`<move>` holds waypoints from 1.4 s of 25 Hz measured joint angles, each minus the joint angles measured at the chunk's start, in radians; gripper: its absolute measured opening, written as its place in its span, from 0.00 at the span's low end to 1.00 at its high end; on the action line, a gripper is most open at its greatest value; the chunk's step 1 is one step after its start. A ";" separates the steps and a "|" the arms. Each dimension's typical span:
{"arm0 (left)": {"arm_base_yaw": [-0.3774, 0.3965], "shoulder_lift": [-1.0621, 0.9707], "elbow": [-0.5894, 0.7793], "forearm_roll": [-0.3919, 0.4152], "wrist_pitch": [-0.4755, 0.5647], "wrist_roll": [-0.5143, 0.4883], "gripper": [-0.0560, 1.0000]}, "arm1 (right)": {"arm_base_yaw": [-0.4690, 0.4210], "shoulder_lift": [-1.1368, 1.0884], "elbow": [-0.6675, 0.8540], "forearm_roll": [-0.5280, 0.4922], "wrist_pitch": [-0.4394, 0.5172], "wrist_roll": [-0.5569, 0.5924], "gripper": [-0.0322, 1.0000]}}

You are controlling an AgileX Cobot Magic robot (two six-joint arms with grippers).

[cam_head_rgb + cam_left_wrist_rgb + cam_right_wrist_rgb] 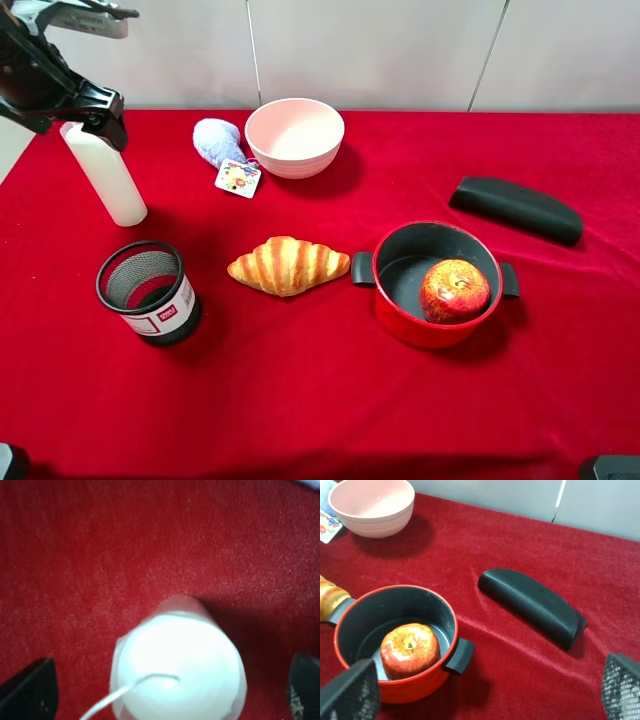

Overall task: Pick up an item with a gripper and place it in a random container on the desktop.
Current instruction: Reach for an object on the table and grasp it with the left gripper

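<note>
The tall white candle [108, 178] stands upright on the red desktop [320, 400] at the far left. My left gripper [88, 118] is open around its top. In the left wrist view the candle's top and wick [177, 672] lie between the two dark fingertips [30, 692], with a gap on each side. The black mesh cup [148, 290] with its white-and-red label stands in front of the candle, empty. My right gripper [485, 695] is open and empty, held still well back from the red pot [350, 625].
A croissant [288, 265] lies mid-table. The red pot [400, 318] holds a red apple-shaped object [455, 290]. A pink bowl [295, 135] and a pale-blue plush [216, 140] with a tag sit at the back. A black case [515, 208] lies at the right.
</note>
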State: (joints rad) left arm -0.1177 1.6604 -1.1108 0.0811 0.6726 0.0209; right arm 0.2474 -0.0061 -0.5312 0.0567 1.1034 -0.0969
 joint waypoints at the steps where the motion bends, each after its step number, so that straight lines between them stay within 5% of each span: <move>1: 0.000 0.011 -0.003 0.000 0.000 0.008 0.89 | 0.000 0.000 0.000 0.000 0.000 0.000 0.70; 22: 0.000 0.087 -0.004 -0.019 -0.001 0.061 0.88 | 0.000 0.000 0.000 0.003 0.000 0.000 0.70; 35: 0.000 0.087 -0.004 -0.019 -0.002 0.066 0.73 | 0.000 0.000 0.000 0.003 0.000 0.000 0.70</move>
State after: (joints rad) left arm -0.1177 1.7477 -1.1146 0.0622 0.6706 0.0869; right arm 0.2474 -0.0061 -0.5312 0.0600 1.1034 -0.0969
